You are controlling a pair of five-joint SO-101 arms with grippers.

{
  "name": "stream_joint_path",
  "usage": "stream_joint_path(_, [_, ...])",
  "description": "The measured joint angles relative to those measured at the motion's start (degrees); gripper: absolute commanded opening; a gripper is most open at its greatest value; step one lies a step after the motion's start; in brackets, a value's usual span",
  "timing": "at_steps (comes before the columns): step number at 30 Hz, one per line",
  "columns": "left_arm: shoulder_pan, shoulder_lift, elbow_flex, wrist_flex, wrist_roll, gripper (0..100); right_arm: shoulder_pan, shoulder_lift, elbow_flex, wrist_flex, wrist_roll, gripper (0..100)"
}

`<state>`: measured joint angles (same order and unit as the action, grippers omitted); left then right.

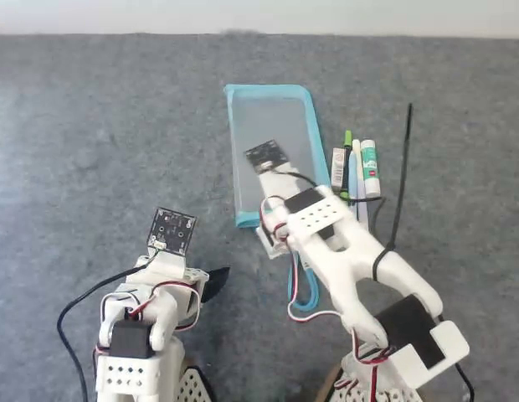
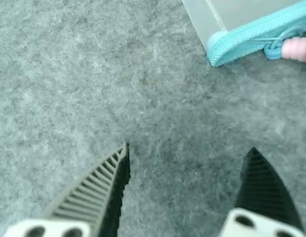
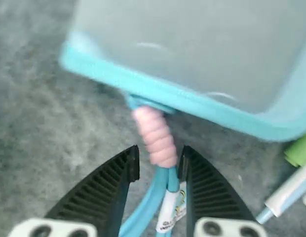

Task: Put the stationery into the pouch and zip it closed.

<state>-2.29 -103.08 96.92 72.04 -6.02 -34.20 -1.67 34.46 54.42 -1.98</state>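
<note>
A translucent pouch (image 1: 272, 142) with a teal zip edge (image 3: 158, 86) lies flat on the grey carpet. Beside it lie the stationery items: a green pen (image 1: 347, 155), a pale blue pen (image 1: 354, 172), a glue stick (image 1: 370, 167) and a small tube (image 1: 337, 167). My right arm (image 1: 314, 218) hangs over the pouch's near end. My right gripper (image 3: 159, 148) is part open around the pink zipper pull (image 3: 154, 133), from which a teal cord (image 3: 153, 197) trails back. My left gripper (image 2: 189, 148) stands open over bare carpet, short of the pouch's near corner (image 2: 227, 47).
A thin black cable (image 1: 402, 184) runs along the far side of the stationery. The teal cord's loop (image 1: 305, 293) lies under the right arm. Grey carpet (image 1: 92, 142) stretches wide to the left of the pouch.
</note>
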Motion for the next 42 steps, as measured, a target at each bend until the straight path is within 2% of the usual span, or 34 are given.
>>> stream_joint_path(5, [0.0,0.0,0.0,0.0,0.0,34,-2.6,0.0,0.0,0.5,2.7,29.8])
stream_joint_path(36, [0.0,0.0,0.0,0.0,0.0,34,-3.3,0.2,-1.9,0.5,5.3,29.6])
stream_joint_path(42, [0.0,0.0,0.0,0.0,0.0,34,-3.3,8.9,-6.4,0.5,7.2,29.6])
